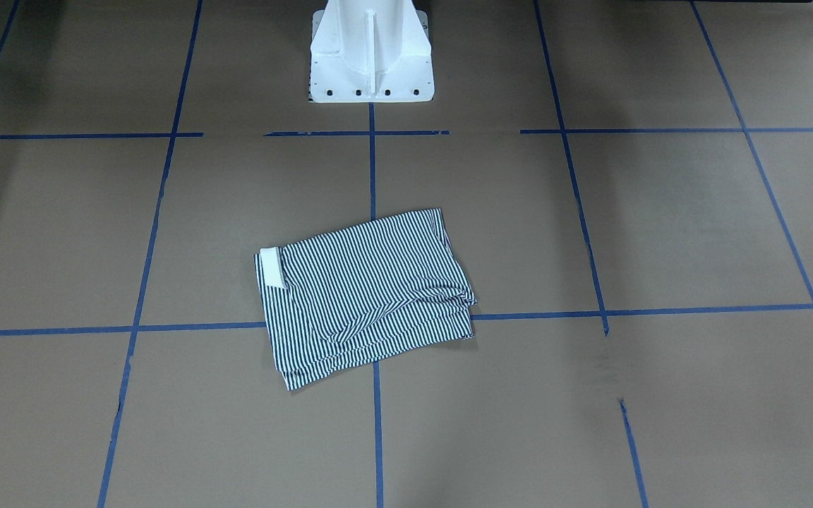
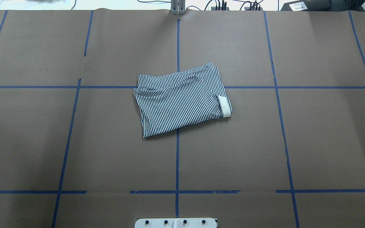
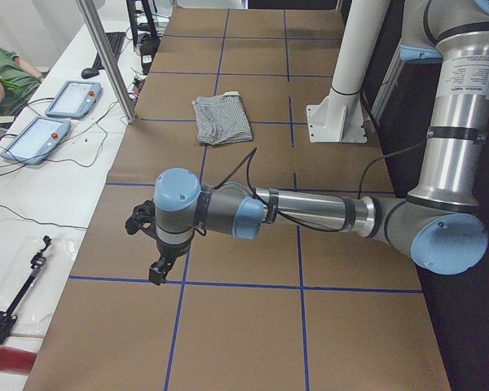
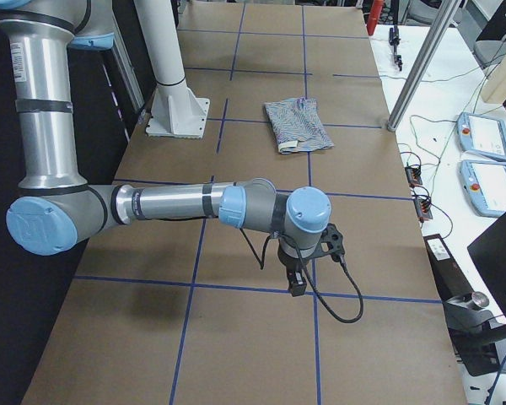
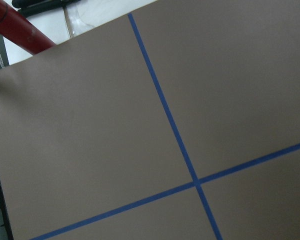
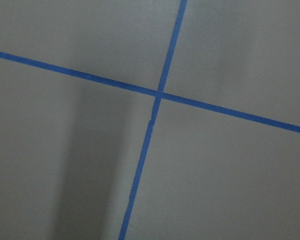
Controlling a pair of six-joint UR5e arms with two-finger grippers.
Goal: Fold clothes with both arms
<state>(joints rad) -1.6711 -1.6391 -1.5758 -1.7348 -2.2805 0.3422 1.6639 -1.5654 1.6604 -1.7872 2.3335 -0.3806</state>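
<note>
The striped polo shirt (image 1: 368, 289) lies folded into a compact rectangle near the middle of the brown table, its cream collar (image 1: 272, 268) showing at one end. It also shows in the overhead view (image 2: 181, 99) and both side views (image 3: 222, 120) (image 4: 298, 123). Neither gripper touches it. My left gripper (image 3: 156, 273) hangs over bare table far from the shirt, at the table's left end. My right gripper (image 4: 297, 287) hangs over bare table at the right end. I cannot tell whether either is open or shut. The right wrist view shows only table and blue tape.
The white pedestal (image 1: 371, 53) stands behind the shirt. Blue tape lines (image 2: 177, 152) grid the table. A metal post (image 3: 106, 57) and teach tablets (image 3: 53, 114) stand along the side opposite the pedestal. A red cylinder (image 5: 17, 27) lies off the table's left end.
</note>
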